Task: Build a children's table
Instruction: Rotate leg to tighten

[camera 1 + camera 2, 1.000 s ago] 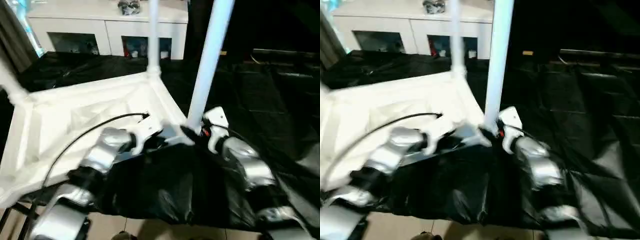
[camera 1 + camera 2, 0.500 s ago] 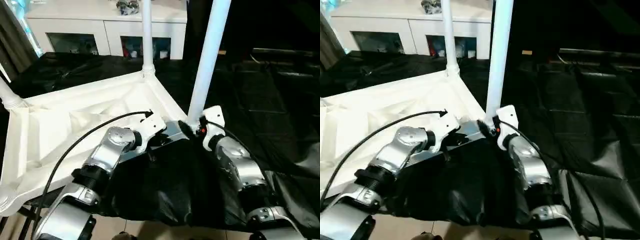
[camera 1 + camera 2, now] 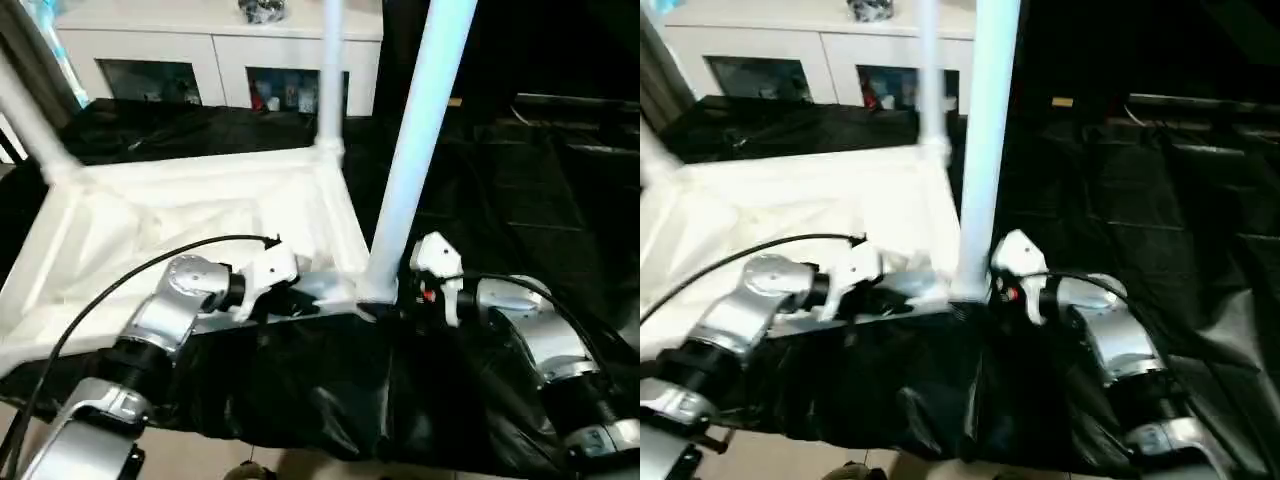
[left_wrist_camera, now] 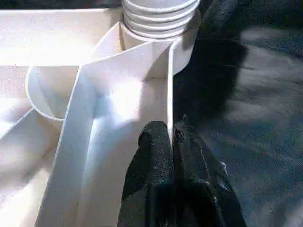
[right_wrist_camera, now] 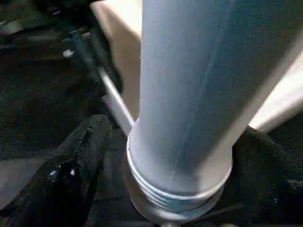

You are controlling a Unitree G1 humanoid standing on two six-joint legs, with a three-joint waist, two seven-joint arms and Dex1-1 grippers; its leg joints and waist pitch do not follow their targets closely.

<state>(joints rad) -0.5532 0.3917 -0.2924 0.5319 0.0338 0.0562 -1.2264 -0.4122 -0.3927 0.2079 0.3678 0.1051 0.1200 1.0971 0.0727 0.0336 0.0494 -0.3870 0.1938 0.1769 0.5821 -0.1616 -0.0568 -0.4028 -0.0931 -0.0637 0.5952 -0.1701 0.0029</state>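
The white tabletop (image 3: 200,210) lies upside down on a black sheet, ribs facing up. Three white legs stand in its corner sockets: a near right one (image 3: 415,150), a far right one (image 3: 330,80) and a far left one (image 3: 35,120). My left gripper (image 4: 171,135) is shut on the thin near rim of the tabletop, close to the near right socket, and appears at the rim (image 3: 305,300) in the left eye view. My right gripper (image 5: 174,132) is open, with one black finger (image 5: 75,161) on each side of the base of the near right leg (image 5: 189,94).
A white cabinet with glass doors (image 3: 210,60) stands behind the work. The crumpled black sheet (image 3: 520,200) spreads to the right and hangs over the near edge, with tan floor (image 3: 300,470) below. A black cable (image 3: 120,285) loops over my left forearm.
The fingers of my right gripper have spread wider around the leg's base, and its forearm now lies more to the right. The head camera has shifted. My left gripper keeps its hold.
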